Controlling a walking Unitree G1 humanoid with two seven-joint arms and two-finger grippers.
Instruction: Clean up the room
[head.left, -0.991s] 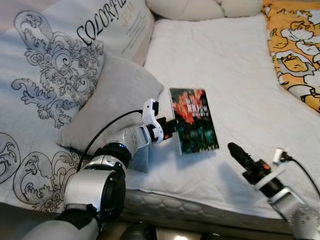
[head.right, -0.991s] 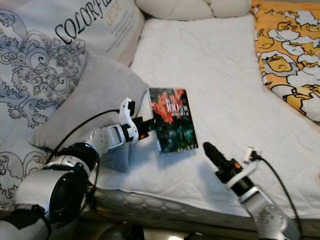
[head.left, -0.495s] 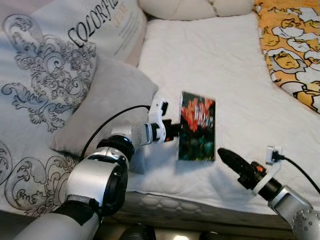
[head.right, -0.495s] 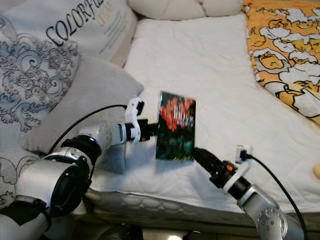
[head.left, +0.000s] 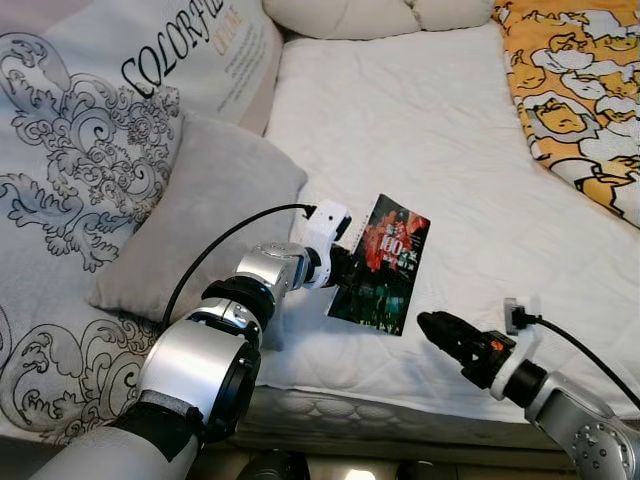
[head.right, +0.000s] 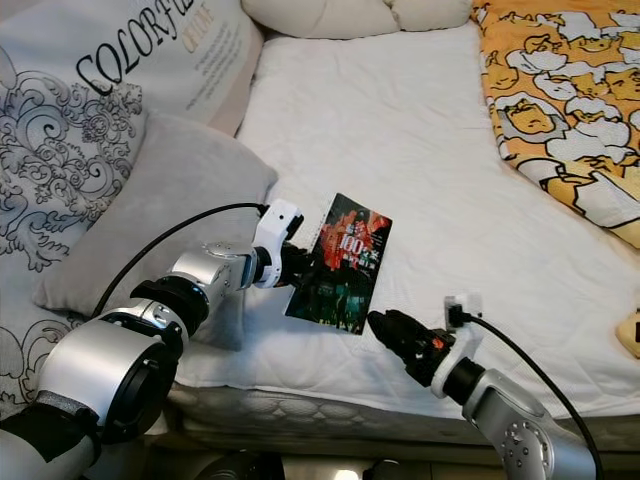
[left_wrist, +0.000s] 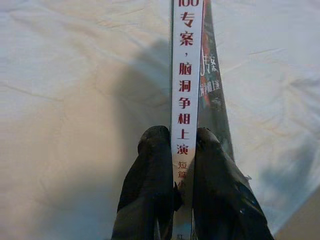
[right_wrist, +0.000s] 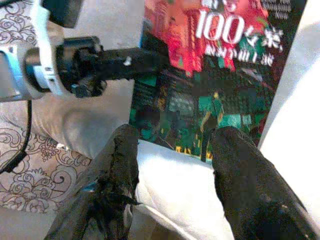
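The book (head.left: 385, 265), red and green cover with "100" on it, is up off the white mattress (head.left: 430, 120), tilted, pinched at its spine edge by the left gripper (head.left: 345, 278); the left wrist view shows both black fingers (left_wrist: 150, 185) pressed against the white spine. The right gripper (head.left: 432, 327) sits just beside the book's lower corner, its fingers (right_wrist: 120, 165) spread apart with the cover beyond their tips, not touching. A grey pillow (head.left: 200, 220) lies beside the left arm.
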